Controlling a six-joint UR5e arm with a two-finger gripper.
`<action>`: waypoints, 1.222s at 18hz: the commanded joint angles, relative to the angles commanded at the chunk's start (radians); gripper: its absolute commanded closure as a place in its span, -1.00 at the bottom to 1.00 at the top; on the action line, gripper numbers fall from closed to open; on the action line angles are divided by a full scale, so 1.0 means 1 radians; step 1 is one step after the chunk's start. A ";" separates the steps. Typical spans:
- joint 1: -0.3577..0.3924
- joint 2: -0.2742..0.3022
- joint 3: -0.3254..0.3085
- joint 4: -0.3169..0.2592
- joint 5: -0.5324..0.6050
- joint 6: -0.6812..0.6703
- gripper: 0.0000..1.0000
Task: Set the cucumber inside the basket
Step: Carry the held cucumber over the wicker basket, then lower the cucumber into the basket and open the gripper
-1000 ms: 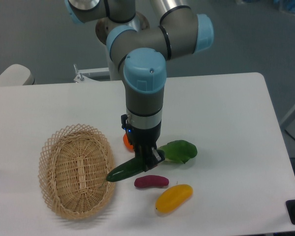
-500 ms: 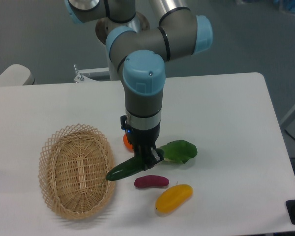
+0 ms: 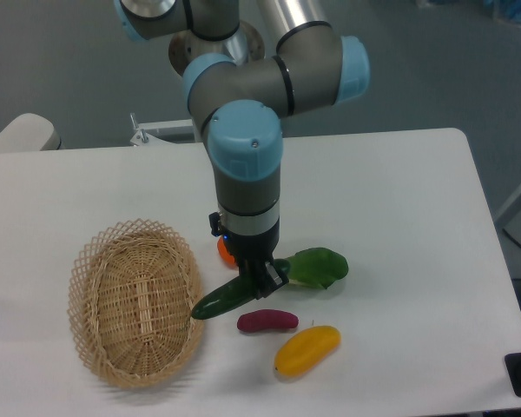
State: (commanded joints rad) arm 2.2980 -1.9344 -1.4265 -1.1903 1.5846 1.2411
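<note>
We read no writing or labels on anything here. Our gripper is clamped on the cucumber near its right end. The cucumber slants, its free left tip lower and pointing at the basket, just beside the right rim, above the table and the eggplant.

Claw grips cucumber beside basket.
</note>
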 joint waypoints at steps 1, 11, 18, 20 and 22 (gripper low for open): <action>-0.011 0.011 -0.005 -0.011 0.006 -0.003 0.37; -0.170 -0.001 -0.066 0.050 0.114 -0.480 0.35; -0.270 -0.040 -0.172 0.135 0.123 -0.621 0.30; -0.281 -0.051 -0.193 0.147 0.120 -0.621 0.24; -0.311 -0.063 -0.198 0.147 0.118 -0.623 0.16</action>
State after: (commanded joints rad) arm 1.9866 -1.9972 -1.6245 -1.0431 1.7027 0.6182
